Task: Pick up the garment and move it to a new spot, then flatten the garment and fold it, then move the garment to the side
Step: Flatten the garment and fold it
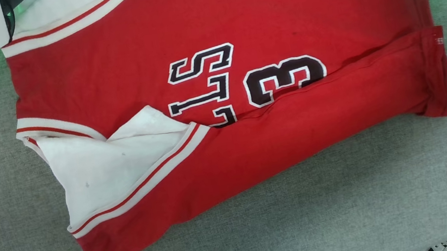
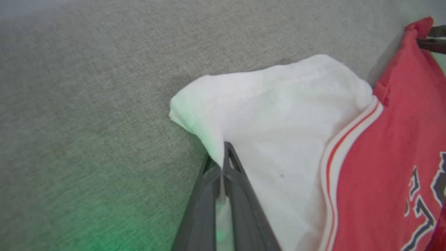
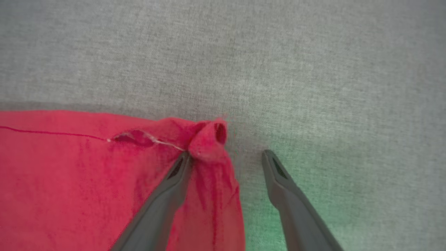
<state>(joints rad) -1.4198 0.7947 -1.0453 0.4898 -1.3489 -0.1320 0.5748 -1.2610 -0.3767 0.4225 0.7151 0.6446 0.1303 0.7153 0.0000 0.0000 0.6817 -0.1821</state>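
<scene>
at the left, the left gripper [image 2: 223,155] has its two dark fingers pressed together on the edge of a white sleeve [image 2: 278,115] of the garment [image 1: 315,130], with the cloth pinched between the tips. the garment lies spread across the grey fabric surface [image 1: 347,213], red chest up, its navy white-outlined characters [image 1: 243,79] turned sideways in the head view. its near long edge is folded over onto the chest, covering part of the lettering, and the near sleeve [image 1: 96,176], white with striped trim, lies at the lower left. at the right, the right gripper [image 3: 226,157] stands wide apart around a bunched red corner of the garment. one finger touches the bunch and the other sits clear over bare surface, so nothing is clamped.
</scene>
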